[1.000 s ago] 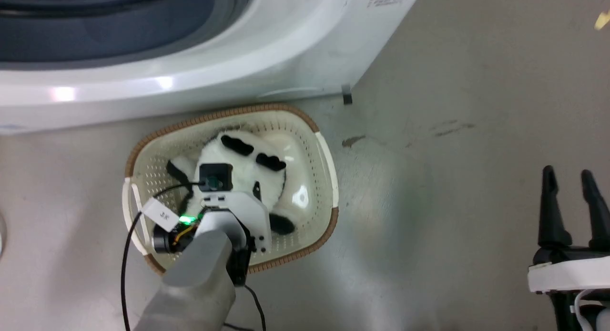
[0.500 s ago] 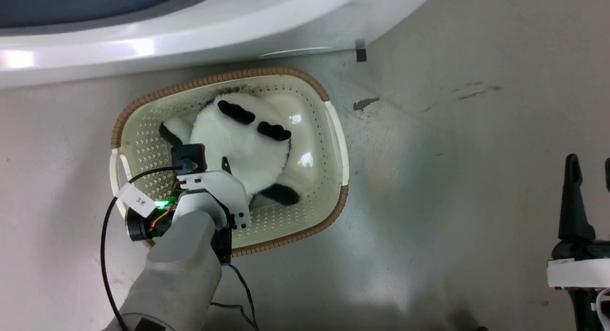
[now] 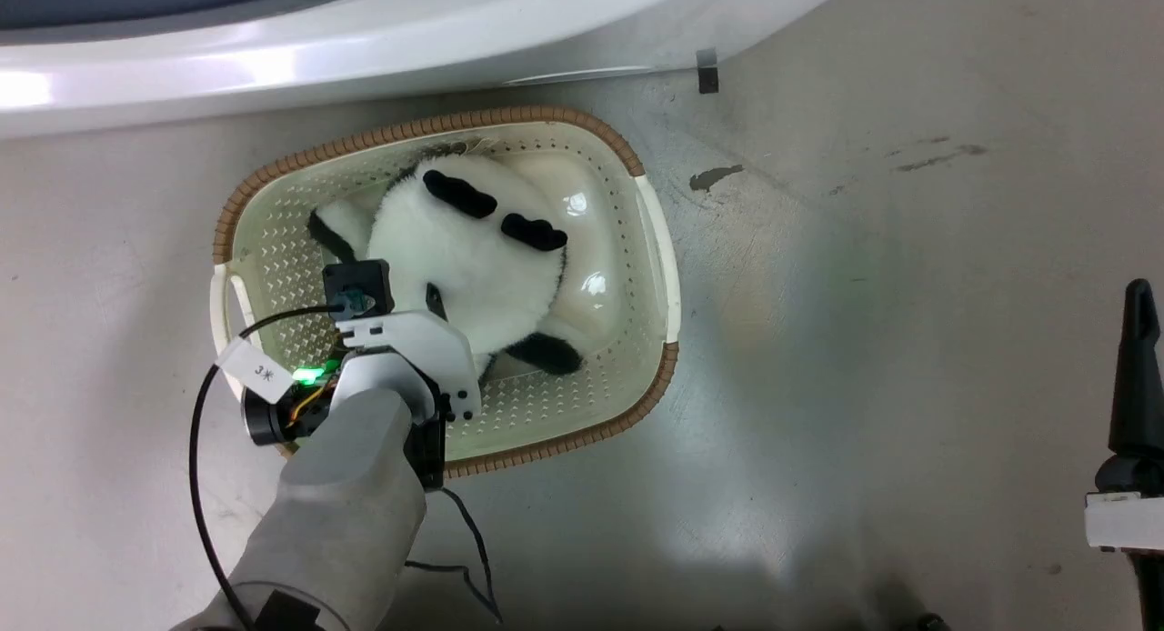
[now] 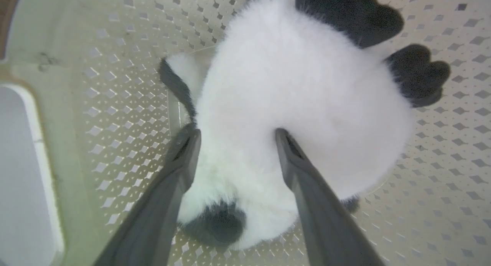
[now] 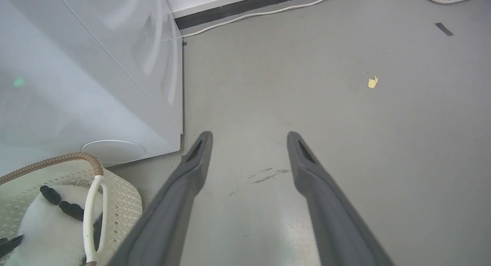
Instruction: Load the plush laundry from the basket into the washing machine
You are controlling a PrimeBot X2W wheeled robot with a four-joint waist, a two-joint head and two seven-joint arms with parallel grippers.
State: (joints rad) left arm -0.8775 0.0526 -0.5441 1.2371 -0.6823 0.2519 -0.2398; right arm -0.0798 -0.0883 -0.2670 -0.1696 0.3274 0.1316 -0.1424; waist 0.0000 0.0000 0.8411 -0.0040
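The plush laundry (image 3: 468,249) lies in the basket (image 3: 273,267), on the floor (image 3: 864,340) just before the washing machine (image 3: 364,49). The left gripper (image 4: 236,133) is wide open, both fingertips touching the white fur, nothing clamped. The right gripper (image 5: 249,137), also open and empty, hangs above the floor.

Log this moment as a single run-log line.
left gripper: open, straddling plush laundry | plush laundry: lying in basket | right gripper: open above floor | basket: on floor by washing machine
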